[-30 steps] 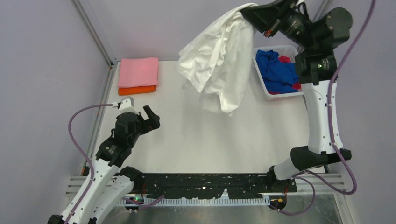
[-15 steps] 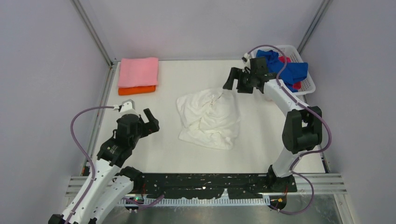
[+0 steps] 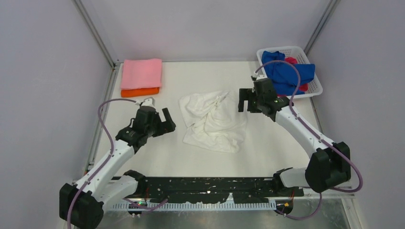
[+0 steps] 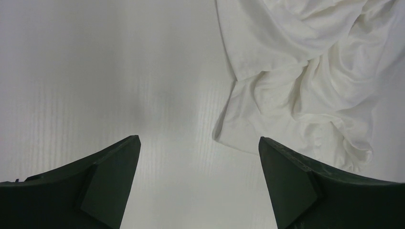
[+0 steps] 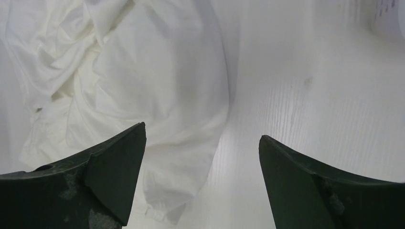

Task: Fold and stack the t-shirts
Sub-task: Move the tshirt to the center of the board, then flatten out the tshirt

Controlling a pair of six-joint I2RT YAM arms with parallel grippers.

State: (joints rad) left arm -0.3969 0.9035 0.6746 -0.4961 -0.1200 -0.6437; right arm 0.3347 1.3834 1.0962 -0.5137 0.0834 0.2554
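Note:
A crumpled white t-shirt (image 3: 212, 121) lies in a heap in the middle of the table. My left gripper (image 3: 167, 124) hovers open just left of it; the left wrist view has the shirt's edge (image 4: 305, 71) ahead and to the right of the empty jaws (image 4: 199, 143). My right gripper (image 3: 243, 101) is open at the shirt's upper right edge, with the cloth (image 5: 133, 81) under and beyond its left finger and nothing gripped (image 5: 202, 138). A folded pink t-shirt (image 3: 141, 73) rests on a folded orange one (image 3: 139, 91) at the back left.
A white lattice basket (image 3: 313, 90) at the back right holds a blue t-shirt (image 3: 286, 76) and a red one (image 3: 291, 60). Metal frame posts rise at both back corners. The arm bases sit on the black rail at the near edge.
The right gripper opened and let go of the white t-shirt, which fell from high up onto the table. The right arm came down beside it; the left arm moved towards the shirt.

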